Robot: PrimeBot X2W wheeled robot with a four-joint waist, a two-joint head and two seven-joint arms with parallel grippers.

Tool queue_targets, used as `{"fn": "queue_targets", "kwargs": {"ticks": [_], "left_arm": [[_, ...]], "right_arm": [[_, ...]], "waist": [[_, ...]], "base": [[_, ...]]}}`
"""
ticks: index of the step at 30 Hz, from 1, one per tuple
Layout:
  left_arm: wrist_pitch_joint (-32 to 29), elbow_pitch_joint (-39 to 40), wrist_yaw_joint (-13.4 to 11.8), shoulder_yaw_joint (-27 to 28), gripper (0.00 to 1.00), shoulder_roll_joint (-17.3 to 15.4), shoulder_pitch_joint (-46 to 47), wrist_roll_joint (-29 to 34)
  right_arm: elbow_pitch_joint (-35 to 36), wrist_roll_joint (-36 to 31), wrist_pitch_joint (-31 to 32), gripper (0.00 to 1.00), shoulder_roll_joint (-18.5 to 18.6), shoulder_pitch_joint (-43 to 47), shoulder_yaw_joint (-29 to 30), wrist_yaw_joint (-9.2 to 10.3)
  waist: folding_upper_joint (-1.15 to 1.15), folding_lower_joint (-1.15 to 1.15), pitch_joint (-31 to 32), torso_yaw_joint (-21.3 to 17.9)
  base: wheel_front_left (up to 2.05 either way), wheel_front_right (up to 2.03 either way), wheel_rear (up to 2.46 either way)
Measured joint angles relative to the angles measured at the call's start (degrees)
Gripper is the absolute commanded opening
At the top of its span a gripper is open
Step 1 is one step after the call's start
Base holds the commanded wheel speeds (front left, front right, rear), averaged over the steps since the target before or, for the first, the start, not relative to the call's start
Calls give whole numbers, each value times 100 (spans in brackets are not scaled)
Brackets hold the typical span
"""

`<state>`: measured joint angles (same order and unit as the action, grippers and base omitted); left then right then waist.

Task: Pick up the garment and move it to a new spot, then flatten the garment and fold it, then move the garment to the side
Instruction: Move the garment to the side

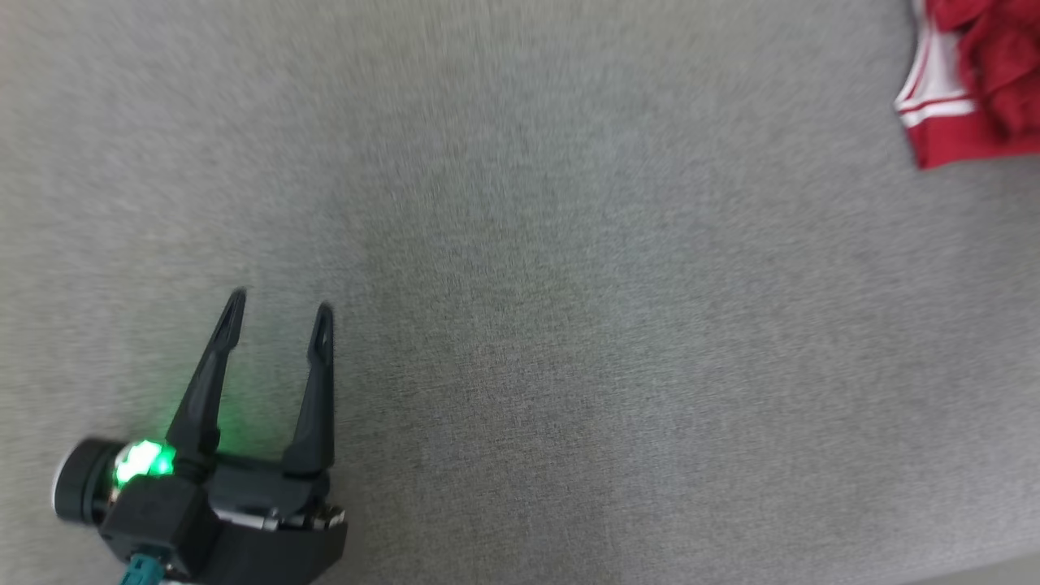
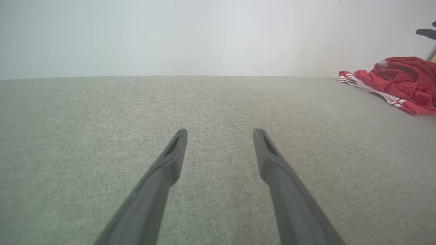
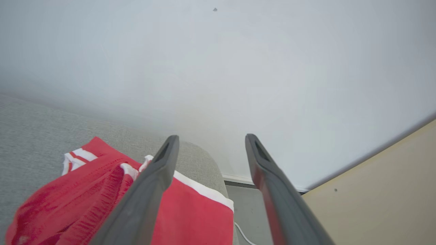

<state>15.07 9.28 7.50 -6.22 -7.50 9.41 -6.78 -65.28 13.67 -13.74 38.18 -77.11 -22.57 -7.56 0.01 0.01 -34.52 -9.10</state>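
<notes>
The garment [image 1: 971, 77] is red with white stripes and lies bunched at the far right of the grey fabric surface [image 1: 520, 284]. In the left wrist view the garment [image 2: 398, 83] sits far off to the right. My left gripper [image 1: 279, 317] hovers low at the lower left, open and empty; in its own view the left gripper [image 2: 220, 134] has only bare fabric between its fingers. My right gripper [image 3: 211, 141] is open above the garment [image 3: 190, 217], holding nothing, its fingers spread over the cloth's right edge.
A pale wall [image 3: 238, 68] rises behind the surface. Past the surface's rounded right end [image 3: 204, 160] I see a floor strip, a white cable [image 3: 243, 234] and a beige panel [image 3: 374, 190]. Another dark fingertip [image 2: 425, 32] shows above the garment.
</notes>
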Motion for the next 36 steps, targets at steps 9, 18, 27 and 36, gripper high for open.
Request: {"fn": "queue_targets", "kwargs": {"ticks": [9, 18, 27, 36], "left_arm": [[-2, -332, -111, 564, 100, 212, -793, -183], [-2, -662, -137, 854, 100, 315, -1172, -246], [-2, -1013, -94, 838, 100, 374, -1364, -256], [-1, -1260, -86, 857, 100, 393, -1469, -246]], "right_arm": [[1856, 179, -125, 100, -805, 1438, 445, 0], [3297, 280, -125, 100, -1422, 3547, 1177, 0], [4441, 225, -43, 100, -2068, 5430, 1709, 0], [5363, 171, 169, 100, -2764, 6956, 1975, 0]], "waist": [[-2, -2, 1157, 124], [-2, -3, 2179, 372], [-2, -2, 2927, 773], [-2, -2, 3407, 1104]], "base": [[0, 0, 0], [0, 0, 0], [0, 0, 0], [0, 0, 0]]}}
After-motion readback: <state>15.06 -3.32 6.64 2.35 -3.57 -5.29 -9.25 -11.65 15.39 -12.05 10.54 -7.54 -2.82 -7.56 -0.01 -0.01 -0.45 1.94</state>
